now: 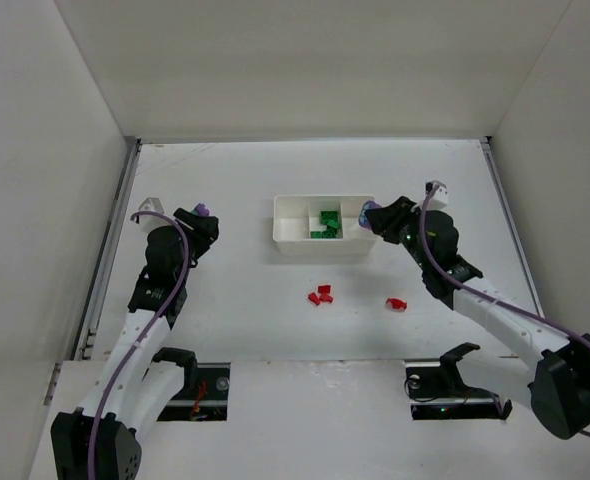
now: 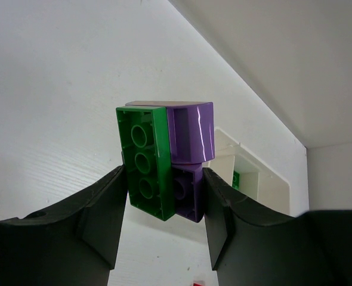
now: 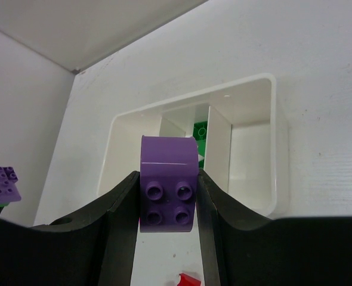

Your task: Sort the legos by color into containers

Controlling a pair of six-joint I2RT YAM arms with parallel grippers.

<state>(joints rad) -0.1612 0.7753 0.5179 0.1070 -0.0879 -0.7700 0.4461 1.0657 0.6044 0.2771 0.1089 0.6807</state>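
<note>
You had the left arm (image 1: 153, 290) extended straight forward, left end effector (image 2: 164, 193) clamped on a green-and-purple brick stack (image 2: 164, 155). You had the right arm (image 1: 480, 300) angled forward and inward, right end effector (image 3: 167, 199) clamped on a purple brick (image 3: 167, 161).

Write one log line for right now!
left gripper: holds green-purple stack | right gripper: purple brick by tray | red legos: on table

Cropped at the right wrist view's bottom edge, a red lego (image 3: 188, 280); hidden behind the purple lego (image 3: 168, 189), part of the tray (image 3: 280, 155).
</note>
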